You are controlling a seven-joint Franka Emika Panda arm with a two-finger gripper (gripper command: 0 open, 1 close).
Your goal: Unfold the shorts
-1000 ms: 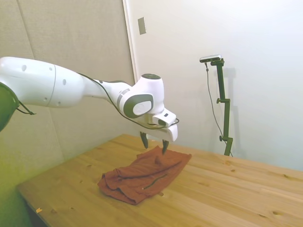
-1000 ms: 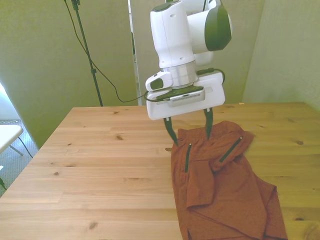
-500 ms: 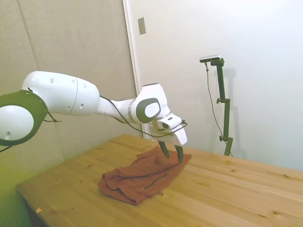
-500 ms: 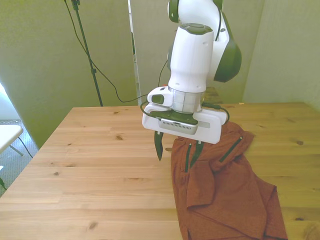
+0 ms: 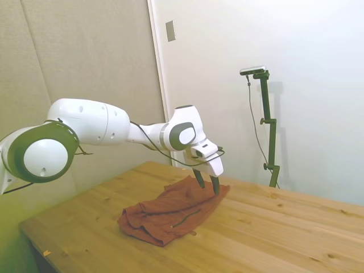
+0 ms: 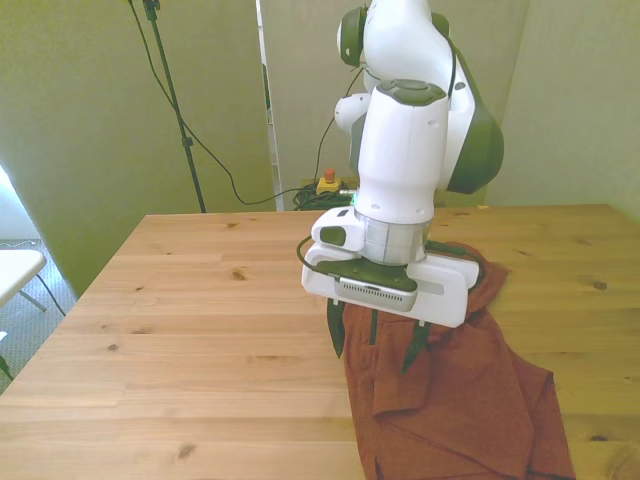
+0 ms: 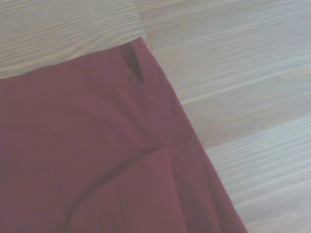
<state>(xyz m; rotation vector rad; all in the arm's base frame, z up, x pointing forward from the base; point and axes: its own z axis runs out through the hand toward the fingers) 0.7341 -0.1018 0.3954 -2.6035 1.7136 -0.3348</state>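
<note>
The rust-brown shorts (image 5: 165,215) lie folded and wrinkled on the wooden table (image 5: 273,227). In the front view the shorts (image 6: 460,400) lie toward the right, with dark pocket seams partly hidden behind the hand. My gripper (image 6: 374,346) is open, fingers pointing down, low over the shorts' edge on the front view's left. One fingertip (image 6: 336,342) is over bare wood just beside the cloth and the other is over the cloth. In the side view the gripper (image 5: 207,183) hangs at the shorts' far end. The wrist view shows a shorts (image 7: 97,160) corner with a folded seam against wood.
Bare wooden tabletop (image 6: 200,300) stretches across the front view's left half. A yellow and red box (image 6: 327,183) with cables sits just behind the table. The walls stand close behind the far table edges.
The arm has swung out and lowered, carrying the open gripper from the shorts' back part to their edge on the front view's left. The shorts have not moved.
</note>
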